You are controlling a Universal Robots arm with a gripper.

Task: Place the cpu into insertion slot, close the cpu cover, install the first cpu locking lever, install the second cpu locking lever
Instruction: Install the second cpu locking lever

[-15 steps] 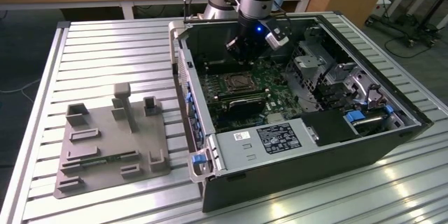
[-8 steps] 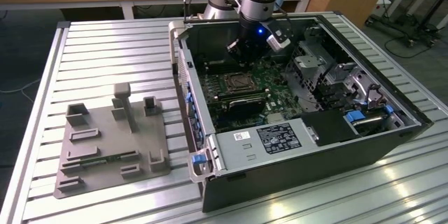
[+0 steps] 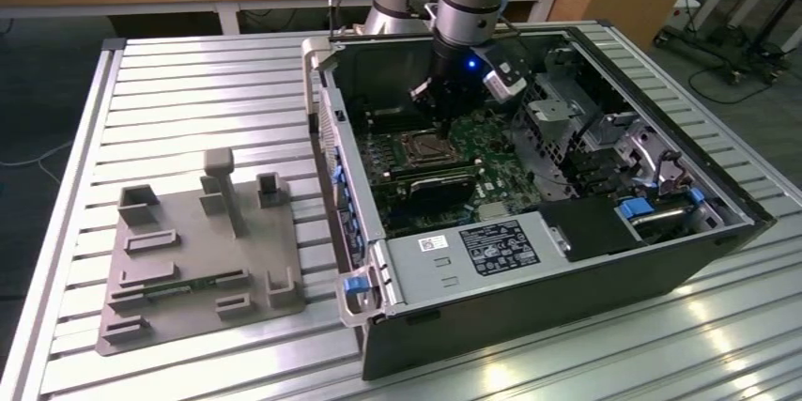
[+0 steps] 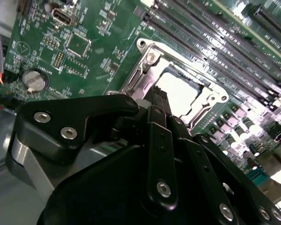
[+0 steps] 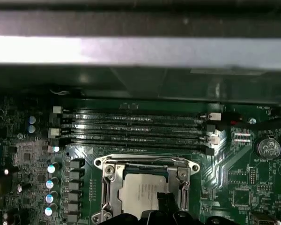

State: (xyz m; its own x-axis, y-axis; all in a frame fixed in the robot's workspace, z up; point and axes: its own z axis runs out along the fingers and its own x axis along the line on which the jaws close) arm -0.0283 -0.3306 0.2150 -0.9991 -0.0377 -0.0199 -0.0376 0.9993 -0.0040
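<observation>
The cpu (image 5: 138, 194) lies flat in the insertion slot (image 3: 424, 148) on the green motherboard, and its pale metal top also shows in the second wrist view (image 4: 182, 93). The silver cpu cover (image 5: 110, 180) lies down around the chip, which shows through its window; a corner of the cover's frame (image 4: 147, 58) is bolted to the board. My gripper (image 3: 435, 112) reaches down into the open computer case, just above the slot's edge. Its black fingers (image 4: 152, 105) are pressed together with nothing between them. The fingertips (image 5: 165, 202) overlap the chip's near edge.
Long black memory slots (image 5: 136, 126) run beside the socket. A drive cage (image 3: 564, 110) and the labelled power supply box (image 3: 483, 246) crowd the case. The case wall (image 3: 329, 129) stands at the exterior view's left of the board. A grey fixture tray (image 3: 194, 251) sits on the slatted table.
</observation>
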